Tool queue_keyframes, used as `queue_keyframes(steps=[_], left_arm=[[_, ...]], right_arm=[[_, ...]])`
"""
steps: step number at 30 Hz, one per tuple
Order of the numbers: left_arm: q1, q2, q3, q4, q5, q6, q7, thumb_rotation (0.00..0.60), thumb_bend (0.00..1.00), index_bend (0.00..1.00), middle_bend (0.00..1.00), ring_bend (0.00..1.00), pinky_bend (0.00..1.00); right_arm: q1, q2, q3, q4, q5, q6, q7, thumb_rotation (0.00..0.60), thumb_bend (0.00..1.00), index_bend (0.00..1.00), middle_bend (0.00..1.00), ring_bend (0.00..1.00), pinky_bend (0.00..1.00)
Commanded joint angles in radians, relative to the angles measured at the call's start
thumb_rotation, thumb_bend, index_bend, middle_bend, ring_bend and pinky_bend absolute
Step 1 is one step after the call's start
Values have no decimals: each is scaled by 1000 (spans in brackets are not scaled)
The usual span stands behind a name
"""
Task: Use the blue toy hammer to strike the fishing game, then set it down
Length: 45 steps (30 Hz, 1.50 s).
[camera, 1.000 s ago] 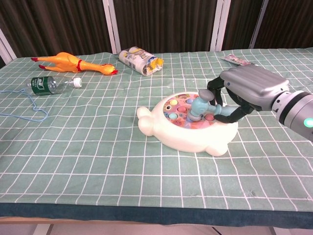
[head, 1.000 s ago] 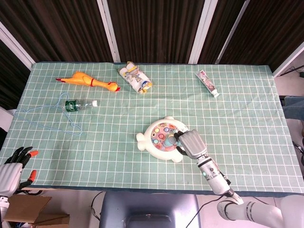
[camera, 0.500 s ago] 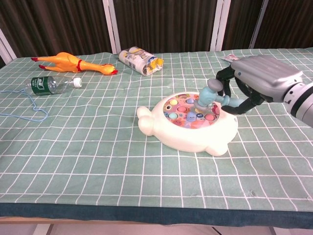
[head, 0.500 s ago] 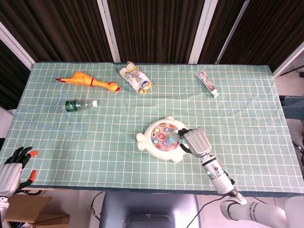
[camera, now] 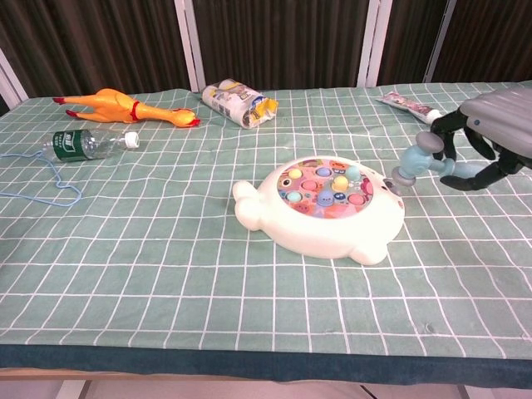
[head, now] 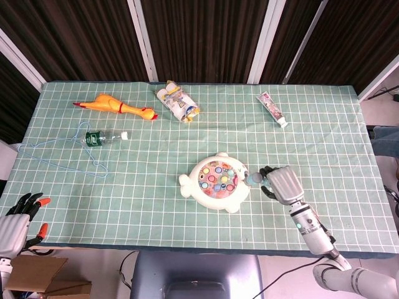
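Note:
The white fish-shaped fishing game [head: 215,181] [camera: 320,208] with coloured pegs sits at the table's front middle. My right hand [head: 285,184] [camera: 490,141] grips the blue toy hammer [head: 254,179] [camera: 413,166] just right of the game. The hammer head hangs off the game's right edge, apart from it. My left hand [head: 15,221] rests at the table's front left corner with its fingers spread and nothing in them; the chest view does not show it.
A yellow rubber chicken [head: 118,107], a snack bag [head: 177,103] and a tube [head: 273,108] lie along the back. A plastic bottle [head: 100,137] and a blue wire hanger [head: 62,146] lie at the left.
My right hand has lifted the hammer off the game's top and carried it to the right, past the game's edge. The left hand has not moved.

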State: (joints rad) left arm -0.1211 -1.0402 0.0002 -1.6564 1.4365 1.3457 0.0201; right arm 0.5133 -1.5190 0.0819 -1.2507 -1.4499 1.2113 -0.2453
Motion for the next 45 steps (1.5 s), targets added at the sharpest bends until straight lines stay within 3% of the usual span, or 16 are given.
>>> queue_keyframes(steps=[1,14,22,30,45], left_arm=[[0,0,0,-1,-1,-1,2,600,444,228,106,59,250],[0,2,-1,-5,-8,-4,3,600,444,228,106,59,251],[0,3,-2,-7,-12,-6,4,600,444,228,106,59,252],[-1,4,-1,-7,-14,-11,3,600,444,228,107,59,251],[-3,4,-1,-6,-16,-14,3,600,444,228,108,63,252]], right_arm=[[-10,-2,-27,88,-22,-20,89,600,1000,848,682,794,943],[-11,-93,-103,397,-112,-55,350,600,1000,848,682,788,936],[-15,-135,-113,491,-138,-34,409,600,995,829,682,769,931],[-19,-143,-122,524,-151,-29,415,600,658,747,678,627,909],[-27,-134,-120,524,-156,-18,423,600,470,624,603,523,865]])
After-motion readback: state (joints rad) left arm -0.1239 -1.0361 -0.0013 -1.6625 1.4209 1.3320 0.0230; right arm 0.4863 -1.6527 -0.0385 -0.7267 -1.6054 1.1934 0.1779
